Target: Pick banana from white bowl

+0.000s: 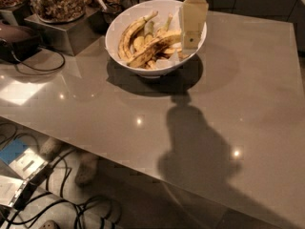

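Observation:
The white bowl (125, 63) stands at the back of the grey table and holds a pile of overripe bananas on white paper. The long curved banana (127, 36) lies along the left side of the pile, dull yellow with brown patches, its thin stem pointing up toward the far rim. Shorter bananas (155, 47) lie in the middle. My gripper (192, 26), cream-coloured, hangs from the top of the view over the bowl's right side, right of the long banana and just above the pile. It hides part of the bowl's right rim.
A glass jar of nuts (57, 1) stands on a metal box (64, 35) left of the bowl. A dark object with a cable (19, 41) sits at the far left. The table's front edge (119, 161) runs diagonally, with cables (71, 209) on the floor below.

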You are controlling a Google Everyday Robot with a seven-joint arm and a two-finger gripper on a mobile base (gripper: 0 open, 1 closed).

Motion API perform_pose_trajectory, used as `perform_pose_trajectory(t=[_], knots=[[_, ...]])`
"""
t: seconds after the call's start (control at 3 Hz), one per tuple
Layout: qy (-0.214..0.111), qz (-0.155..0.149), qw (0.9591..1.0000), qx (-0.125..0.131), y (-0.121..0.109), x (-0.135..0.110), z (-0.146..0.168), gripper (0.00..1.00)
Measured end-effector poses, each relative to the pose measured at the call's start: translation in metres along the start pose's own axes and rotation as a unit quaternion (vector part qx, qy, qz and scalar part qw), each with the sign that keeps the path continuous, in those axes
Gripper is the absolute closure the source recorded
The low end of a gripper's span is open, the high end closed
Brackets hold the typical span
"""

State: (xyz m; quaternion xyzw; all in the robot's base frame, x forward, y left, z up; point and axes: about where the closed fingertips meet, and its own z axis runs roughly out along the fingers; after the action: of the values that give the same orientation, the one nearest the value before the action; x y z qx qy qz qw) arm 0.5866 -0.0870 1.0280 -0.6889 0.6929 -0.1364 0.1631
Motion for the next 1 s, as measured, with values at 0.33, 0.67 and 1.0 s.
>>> perform_pose_trajectory(t=[0.33,0.67,1.0], knots=[[0.000,-0.028,0.9996,-0.001,-0.020,-0.016,0.007,0.00],[-0.003,-0.054,0.9985,-0.005,-0.039,-0.036,0.017,0.00],[-0.004,-0.072,0.9974,-0.010,-0.054,-0.049,0.031,0.00]])
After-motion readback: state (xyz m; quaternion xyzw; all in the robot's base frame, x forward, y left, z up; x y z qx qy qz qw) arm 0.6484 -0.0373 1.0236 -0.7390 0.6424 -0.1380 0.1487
